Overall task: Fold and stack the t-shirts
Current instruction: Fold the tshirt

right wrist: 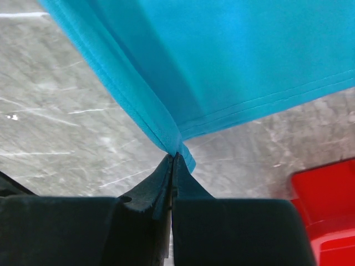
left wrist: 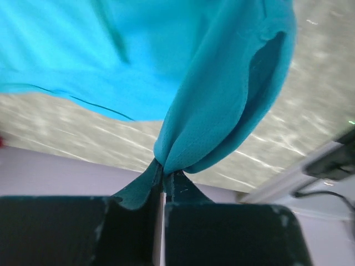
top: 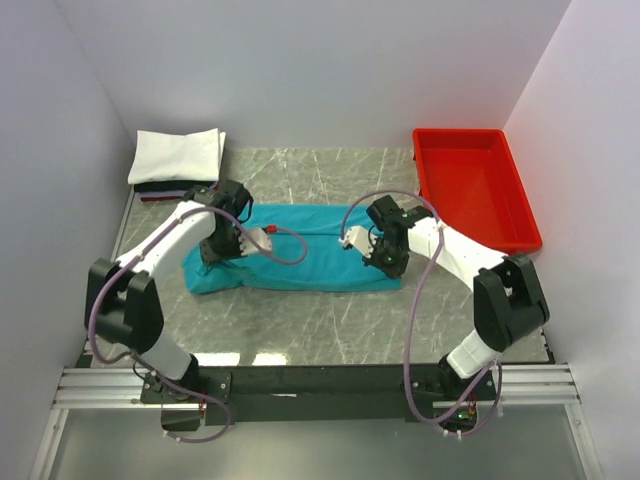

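A teal-blue t-shirt (top: 310, 255) lies as a wide folded band across the middle of the table. My left gripper (top: 218, 255) is shut on its left end; the left wrist view shows bunched teal cloth (left wrist: 222, 100) pinched at the fingertips (left wrist: 165, 173) and lifted off the table. My right gripper (top: 385, 262) is shut on the shirt's right hem; the right wrist view shows the hem (right wrist: 166, 130) pinched at its tips (right wrist: 173, 158). A folded white t-shirt (top: 178, 155) lies on top of dark and red cloth (top: 160, 189) at the back left corner.
A red plastic tray (top: 472, 185) stands at the back right, its corner also showing in the right wrist view (right wrist: 327, 205). Grey walls close in the table on the left, back and right. The marble tabletop (top: 300, 320) runs in front of the shirt.
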Robot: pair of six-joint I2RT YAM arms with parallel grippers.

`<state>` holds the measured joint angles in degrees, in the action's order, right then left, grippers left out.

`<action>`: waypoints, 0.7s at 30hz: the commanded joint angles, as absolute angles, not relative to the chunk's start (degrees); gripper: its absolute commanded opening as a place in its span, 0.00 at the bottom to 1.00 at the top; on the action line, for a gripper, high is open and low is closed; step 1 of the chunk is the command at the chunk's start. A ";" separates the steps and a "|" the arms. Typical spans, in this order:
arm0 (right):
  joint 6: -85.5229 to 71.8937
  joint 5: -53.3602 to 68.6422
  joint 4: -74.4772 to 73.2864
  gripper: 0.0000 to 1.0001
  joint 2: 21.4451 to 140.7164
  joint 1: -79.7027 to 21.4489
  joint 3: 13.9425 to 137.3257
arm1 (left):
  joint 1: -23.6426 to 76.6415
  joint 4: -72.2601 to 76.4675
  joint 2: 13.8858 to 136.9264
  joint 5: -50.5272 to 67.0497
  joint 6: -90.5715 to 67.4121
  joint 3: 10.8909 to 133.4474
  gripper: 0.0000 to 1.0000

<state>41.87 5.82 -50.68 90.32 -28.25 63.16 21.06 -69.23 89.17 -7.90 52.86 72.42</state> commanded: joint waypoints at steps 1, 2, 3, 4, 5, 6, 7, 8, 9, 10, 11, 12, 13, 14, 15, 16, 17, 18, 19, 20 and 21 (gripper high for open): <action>45.00 7.73 -53.61 0.00 93.42 -25.85 68.11 | 20.39 -66.89 92.45 -8.26 61.42 78.21 0.06; 45.17 8.00 -53.79 0.00 94.04 -25.40 68.81 | 20.39 -66.54 94.11 -8.00 62.39 79.88 0.06; 45.44 8.26 -53.96 0.00 95.52 -25.14 70.30 | 20.30 -66.36 94.91 -7.82 64.49 80.68 0.06; 45.61 8.44 -54.40 0.00 96.32 -24.88 71.10 | 20.30 -65.92 95.70 -8.00 65.47 82.08 0.06; 45.62 8.61 -54.58 0.00 97.11 -24.35 71.97 | 20.30 -65.57 97.37 -8.00 66.09 82.79 0.06; 45.79 8.87 -54.75 0.00 98.60 -24.08 73.55 | 19.95 -65.48 98.34 -7.91 67.31 83.58 0.06; 45.88 8.88 -54.84 0.00 99.31 -23.73 74.26 | 19.78 -65.22 99.13 -7.82 67.85 84.37 0.06; 46.14 8.79 -54.76 0.00 100.01 -23.30 74.96 | 19.51 -65.04 100.97 -7.91 68.55 85.94 0.06; 46.40 8.62 -54.76 0.00 101.24 -23.03 76.01 | 18.99 -64.87 101.94 -8.00 68.73 86.57 0.06; 46.58 8.44 -54.76 0.00 101.95 -22.68 76.72 | 18.64 -64.95 102.82 -8.17 68.99 87.88 0.05; 46.93 8.26 -54.93 0.00 103.35 -22.24 77.86 | 18.28 -64.60 104.40 -8.35 69.43 88.50 0.05; 47.02 8.26 -55.02 0.00 103.97 -21.89 78.48 | 17.59 -64.51 105.11 -8.44 69.61 89.11 0.05; 47.02 8.17 -55.02 0.00 104.58 -21.71 79.01 | 17.40 -64.34 105.73 -8.52 69.78 90.25 0.06; 47.37 8.00 -55.11 0.00 105.02 -21.53 79.36 | 17.23 -64.16 107.04 -8.70 69.96 90.70 0.05; 47.55 7.74 -55.19 0.00 106.07 -21.36 80.24 | 16.88 -64.25 107.57 -8.96 69.96 91.23 0.06; 47.64 7.56 -55.28 0.00 106.43 -21.10 80.59 | 16.70 -64.16 108.01 -8.88 69.96 92.10 0.06; 47.90 7.38 -55.20 0.00 106.78 -21.01 80.86 | 16.53 -64.16 108.89 -8.88 70.05 92.37 0.06; 47.99 7.12 -55.46 0.00 107.48 -20.74 81.56 | 16.35 -63.99 109.24 -9.05 70.05 92.63 0.06; 48.08 7.03 -55.55 0.00 107.84 -20.57 81.91 | 16.26 -63.64 109.51 -9.14 69.96 92.98 0.06; 48.16 7.03 -55.46 0.00 108.19 -20.31 82.44 | 16.09 -63.55 110.12 -9.14 70.13 93.08 0.05; 48.34 6.86 -55.46 0.00 108.37 -20.30 82.62 | 15.91 -63.20 110.30 -9.23 70.05 93.25 0.05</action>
